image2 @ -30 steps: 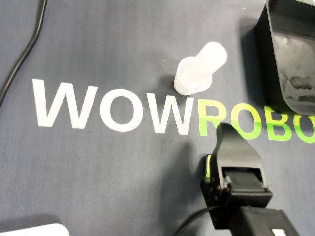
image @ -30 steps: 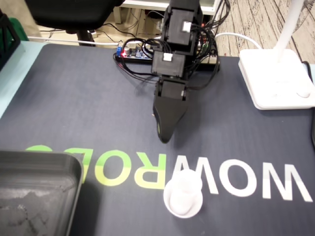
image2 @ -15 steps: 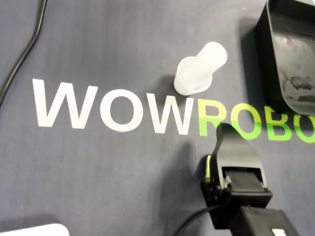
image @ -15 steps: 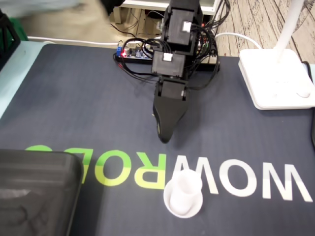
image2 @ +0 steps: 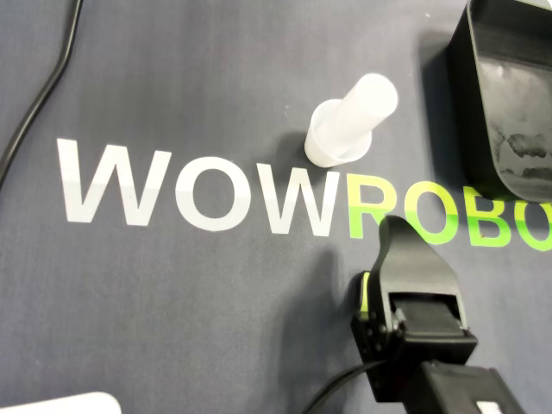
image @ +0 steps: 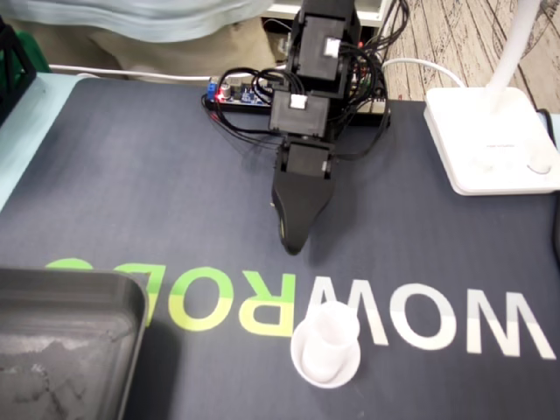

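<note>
Plainly, the end effector (image: 291, 243) (image2: 392, 226) rests nose-down on the dark mat (image: 131, 192) that covers the desk, empty. Its jaws merge into one black point in the fixed view, and I cannot tell whether they are parted or closed. The white plastic container (image: 325, 346) (image2: 345, 125), a narrow tube on a wider round base, stands upright on the mat at the edge of the W that adjoins the green R in the printed lettering (image2: 198, 194). It sits across that lettering from the end effector, clearly apart from it. A black tray (image: 61, 341) (image2: 509, 103) rests at the mat's corner, left of the container in the fixed view. A white lamp base (image: 490, 140) sits beside the arm.
</note>
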`<state>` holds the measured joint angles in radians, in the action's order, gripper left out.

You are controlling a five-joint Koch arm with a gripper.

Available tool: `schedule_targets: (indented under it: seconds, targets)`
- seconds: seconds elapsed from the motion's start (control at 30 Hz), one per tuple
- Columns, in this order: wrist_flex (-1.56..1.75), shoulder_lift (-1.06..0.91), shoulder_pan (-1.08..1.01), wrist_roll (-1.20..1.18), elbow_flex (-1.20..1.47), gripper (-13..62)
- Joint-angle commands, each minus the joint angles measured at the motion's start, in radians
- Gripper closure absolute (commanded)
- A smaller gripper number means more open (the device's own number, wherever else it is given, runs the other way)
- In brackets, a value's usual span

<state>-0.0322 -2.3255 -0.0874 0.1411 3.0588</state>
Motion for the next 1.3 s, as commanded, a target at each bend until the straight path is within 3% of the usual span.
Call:
schedule_targets:
  seconds: [0.0,1.27]
  targets:
    - [0.000,-0.074,0.000,-0.008,0.041,15.1]
    - [0.064,-0.075,-0.011,-0.002,0.032,15.7]
